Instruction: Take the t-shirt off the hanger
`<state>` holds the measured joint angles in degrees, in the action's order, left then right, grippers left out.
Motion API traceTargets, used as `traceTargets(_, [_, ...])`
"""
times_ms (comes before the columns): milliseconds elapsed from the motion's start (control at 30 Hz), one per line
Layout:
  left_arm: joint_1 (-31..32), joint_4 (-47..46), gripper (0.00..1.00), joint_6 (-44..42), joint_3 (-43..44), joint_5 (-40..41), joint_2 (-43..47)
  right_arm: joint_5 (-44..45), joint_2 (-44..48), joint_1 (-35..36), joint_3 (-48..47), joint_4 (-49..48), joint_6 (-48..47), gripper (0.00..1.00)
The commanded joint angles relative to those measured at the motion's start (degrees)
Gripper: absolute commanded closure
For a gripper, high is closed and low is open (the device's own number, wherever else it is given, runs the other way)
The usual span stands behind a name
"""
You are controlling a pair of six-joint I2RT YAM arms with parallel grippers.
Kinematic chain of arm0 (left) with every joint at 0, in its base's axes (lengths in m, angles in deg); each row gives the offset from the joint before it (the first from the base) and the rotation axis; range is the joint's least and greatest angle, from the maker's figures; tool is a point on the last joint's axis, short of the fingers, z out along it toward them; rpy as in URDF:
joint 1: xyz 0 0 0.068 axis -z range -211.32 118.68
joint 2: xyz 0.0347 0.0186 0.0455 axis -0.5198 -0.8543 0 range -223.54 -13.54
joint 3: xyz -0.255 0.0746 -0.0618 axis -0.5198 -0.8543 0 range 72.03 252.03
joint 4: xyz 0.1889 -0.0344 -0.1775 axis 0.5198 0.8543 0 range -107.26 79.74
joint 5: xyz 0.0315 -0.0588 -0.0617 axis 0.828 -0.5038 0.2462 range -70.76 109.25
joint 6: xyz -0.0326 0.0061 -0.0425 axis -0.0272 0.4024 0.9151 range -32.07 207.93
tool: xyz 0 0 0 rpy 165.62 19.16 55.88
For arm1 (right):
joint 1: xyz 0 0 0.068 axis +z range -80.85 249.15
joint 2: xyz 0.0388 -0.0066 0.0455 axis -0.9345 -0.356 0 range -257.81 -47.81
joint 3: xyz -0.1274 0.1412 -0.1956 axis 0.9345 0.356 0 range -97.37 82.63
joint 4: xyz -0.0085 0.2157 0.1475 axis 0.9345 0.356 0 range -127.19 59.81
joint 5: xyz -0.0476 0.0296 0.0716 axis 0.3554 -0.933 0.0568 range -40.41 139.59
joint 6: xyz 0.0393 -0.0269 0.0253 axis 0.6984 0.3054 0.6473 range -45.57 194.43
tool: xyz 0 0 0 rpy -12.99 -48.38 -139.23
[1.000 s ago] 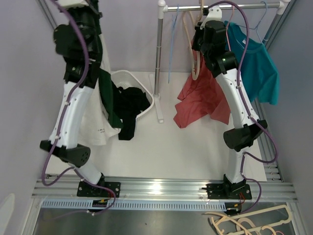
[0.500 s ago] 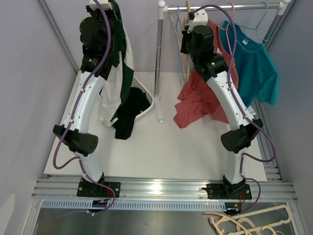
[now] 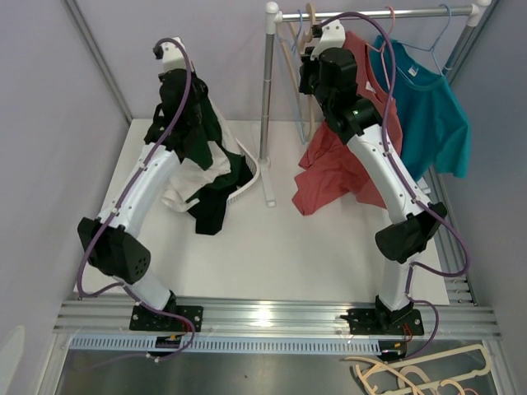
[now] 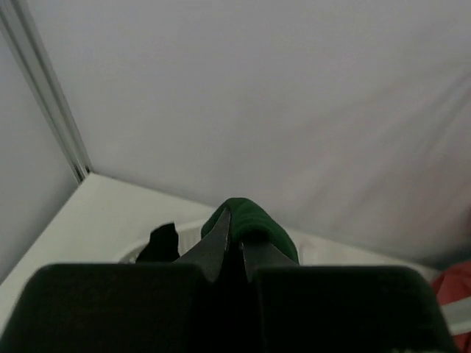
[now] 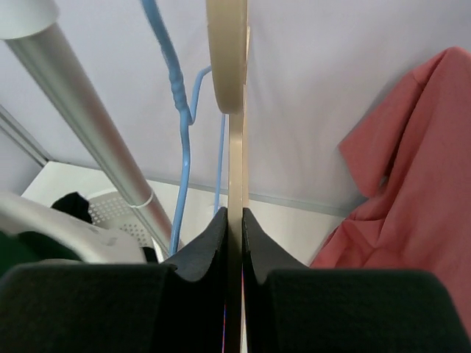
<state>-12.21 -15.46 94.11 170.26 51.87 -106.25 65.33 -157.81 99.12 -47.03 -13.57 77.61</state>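
My left gripper (image 3: 186, 97) is shut on a green and white t-shirt (image 3: 200, 145) and holds it bunched above the white laundry basket (image 3: 252, 171). In the left wrist view a fold of green cloth (image 4: 256, 220) is pinched between the closed jaws of the left gripper (image 4: 237, 237). My right gripper (image 3: 308, 64) is high at the left end of the rack, shut on a bare beige wooden hanger (image 3: 308, 111). In the right wrist view the hanger (image 5: 229, 73) runs up from between the closed jaws of the right gripper (image 5: 235, 220).
A clothes rack pole (image 3: 266, 99) stands to the right of the basket. A blue hanger (image 5: 181, 125), a red shirt (image 3: 342, 173) and a teal shirt (image 3: 430, 115) hang on the rail. Black clothes (image 3: 216, 206) spill from the basket. Spare hangers (image 3: 420, 374) lie by the near edge.
My left arm has come down and to the right, and the t-shirt has dropped from hanging high to bunched over the basket. My right gripper has moved left along the rail with the hanger.
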Motion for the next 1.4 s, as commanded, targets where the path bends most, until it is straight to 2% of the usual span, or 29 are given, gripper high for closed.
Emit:
traceTargets(0, [-1.44, 8.97, 0.99, 8.58, -0.24, -4.55, -2.91, -2.21, 2.41, 1.84, 1.70, 3.72, -0.81, 0.98])
traceTargets(33, [-1.62, 10.23, 0.99, 11.03, -0.41, -4.93, -3.79, -2.04, 2.94, 2.01, 1.96, 3.72, -1.07, 0.89])
traceTargets(100, [-2.15, 12.43, 0.99, 13.33, -1.20, -6.07, -5.90, -1.16, 3.47, 2.10, 2.22, 3.63, -1.25, 0.78])
traceTargets(200, [-4.69, 16.03, 0.99, 19.90, -1.47, -14.31, -9.32, 1.03, 4.96, 2.10, 3.10, 3.45, -1.77, 0.75])
traceTargets(233, [-5.48, 18.39, 0.99, 21.58, -1.21, -18.95, -10.20, 1.47, 5.31, 2.10, 3.28, 3.45, -1.95, 0.71])
traceTargets(333, [-8.56, 22.53, 0.99, 27.56, -0.50, -23.90, -12.93, 2.36, 6.72, 1.75, 3.37, 4.06, -2.91, 0.71])
traceTargets(433, [-10.58, 22.45, 0.98, 30.73, -2.61, -26.82, -12.85, 3.15, 8.21, 1.23, 2.58, 5.73, -2.92, 0.68])
traceTargets(567, [-11.29, 22.54, 0.82, 31.79, -4.98, -26.64, -12.50, 3.33, 11.11, 0.35, 1.35, 8.28, -2.83, 0.58])
traceTargets(633, [-11.73, 22.02, 0.79, 32.93, -6.47, -27.52, -13.20, 2.89, 13.66, -0.09, 0.56, 10.22, -2.04, 0.54])
traceTargets(833, [-14.98, 18.59, 0.81, 38.21, -11.58, -38.58, -18.47, 3.32, 21.57, -1.59, 1.35, 11.36, -1.86, 0.48])
traceTargets(900, [-15.16, 17.45, 0.78, 38.12, -11.84, -42.10, -20.75, 4.64, 22.54, -2.64, 1.17, 12.24, -2.30, 0.48])
traceTargets(1067, [-15.16, 17.36, 0.77, 38.47, -11.49, -42.64, -23.31, 5.87, 22.81, -8.70, 1.87, 14.17, -2.65, 0.49])
traceTargets(1200, [-15.07, 21.30, 0.77, 36.81, -7.54, -42.12, -23.67, 2.19, 20.44, -13.27, -0.22, 17.06, -1.60, 0.50])
traceTargets(1267, [-14.72, 21.84, 0.64, 35.15, -7.27, -39.93, -21.39, -1.50, 17.82, -15.64, -3.55, 19.52, -0.72, 0.50])
traceTargets(1300, [-14.46, 21.93, 0.54, 34.26, -7.27, -39.05, -18.85, -2.21, 16.84, -16.17, -4.71, 20.15, -0.63, 0.50])
traceTargets(1333, [-14.02, 22.01, 0.10, 33.30, -7.18, -37.12, -17.52, -2.73, 15.87, -16.35, -5.94, 20.94, -0.72, 0.50])
traceTargets(1367, [-13.67, 22.45, 0.01, 31.20, -6.66, -36.15, -16.20, -3.44, 13.86, -16.88, -7.08, 21.64, -1.24, 0.49])
